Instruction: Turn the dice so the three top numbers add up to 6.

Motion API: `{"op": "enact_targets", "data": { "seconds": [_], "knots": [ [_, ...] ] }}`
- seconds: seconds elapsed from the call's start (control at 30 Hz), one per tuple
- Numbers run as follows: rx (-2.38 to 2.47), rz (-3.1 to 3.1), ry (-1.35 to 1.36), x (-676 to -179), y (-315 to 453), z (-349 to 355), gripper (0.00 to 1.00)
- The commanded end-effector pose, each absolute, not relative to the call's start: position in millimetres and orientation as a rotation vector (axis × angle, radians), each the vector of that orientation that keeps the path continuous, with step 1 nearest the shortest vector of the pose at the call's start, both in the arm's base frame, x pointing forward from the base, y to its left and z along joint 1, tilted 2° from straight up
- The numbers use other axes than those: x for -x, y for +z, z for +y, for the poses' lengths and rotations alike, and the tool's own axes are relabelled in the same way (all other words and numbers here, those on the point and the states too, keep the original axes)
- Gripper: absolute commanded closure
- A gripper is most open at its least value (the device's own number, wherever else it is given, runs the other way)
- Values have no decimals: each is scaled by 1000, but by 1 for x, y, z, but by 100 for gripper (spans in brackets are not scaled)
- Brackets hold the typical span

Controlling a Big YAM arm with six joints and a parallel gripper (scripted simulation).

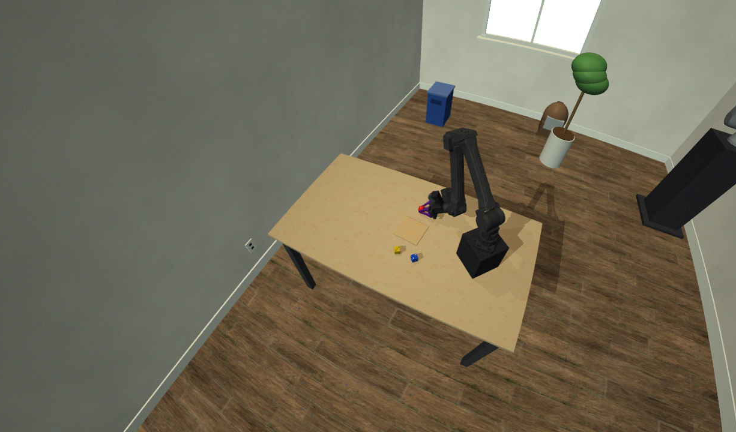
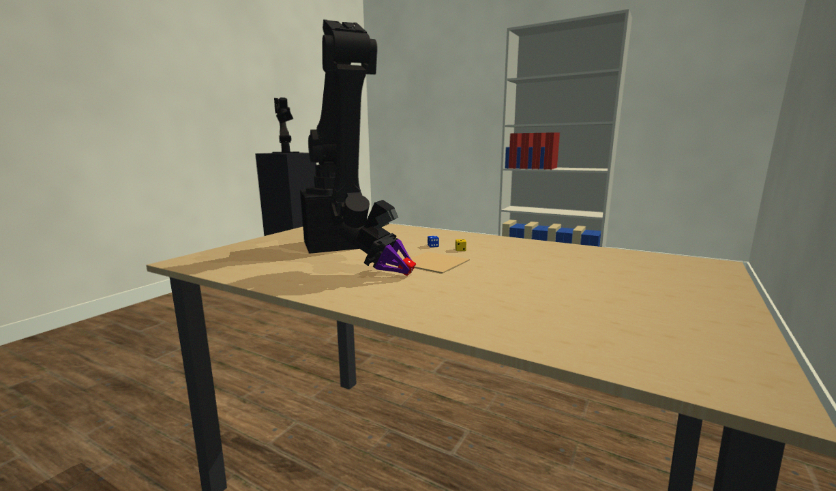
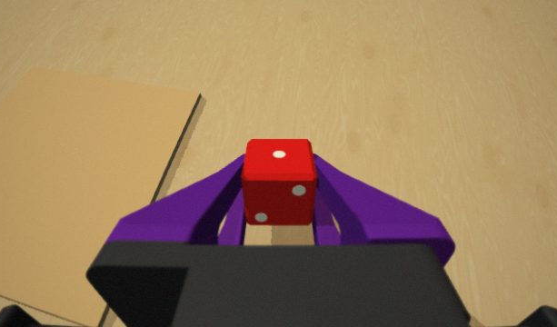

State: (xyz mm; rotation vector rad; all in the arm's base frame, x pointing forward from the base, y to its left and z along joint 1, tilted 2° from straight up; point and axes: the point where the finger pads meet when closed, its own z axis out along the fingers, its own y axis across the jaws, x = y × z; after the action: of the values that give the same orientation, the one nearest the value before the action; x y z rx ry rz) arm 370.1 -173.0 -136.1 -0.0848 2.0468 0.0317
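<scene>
My gripper (image 3: 279,164) with purple fingers is shut on the red die (image 3: 279,181), low over the table just beside the mat's edge. The die shows one dot on its upper face and two dots on the face toward the camera. It also shows in the top view (image 1: 420,207) and the exterior view (image 2: 410,262). The tan mat (image 1: 411,230) lies flat on the table, to the left in the wrist view (image 3: 74,182). The yellow die (image 1: 397,249) and the blue die (image 1: 413,257) rest on the bare table beyond the mat's other side, off the mat.
The arm's black base (image 1: 481,252) stands on the table near the mat. The table's edges are far from the dice. A bookshelf (image 2: 558,128), a plant (image 1: 574,107) and a blue bin (image 1: 439,103) stand away from the table.
</scene>
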Motion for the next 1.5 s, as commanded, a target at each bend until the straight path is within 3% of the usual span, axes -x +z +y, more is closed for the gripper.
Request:
{"op": "enact_targets", "data": {
  "seconds": [0.0,1.47],
  "knots": [
    [100,2019,16,-376,-130,-174,74],
    [102,2015,13,-376,-133,-174,74]
  ]
}}
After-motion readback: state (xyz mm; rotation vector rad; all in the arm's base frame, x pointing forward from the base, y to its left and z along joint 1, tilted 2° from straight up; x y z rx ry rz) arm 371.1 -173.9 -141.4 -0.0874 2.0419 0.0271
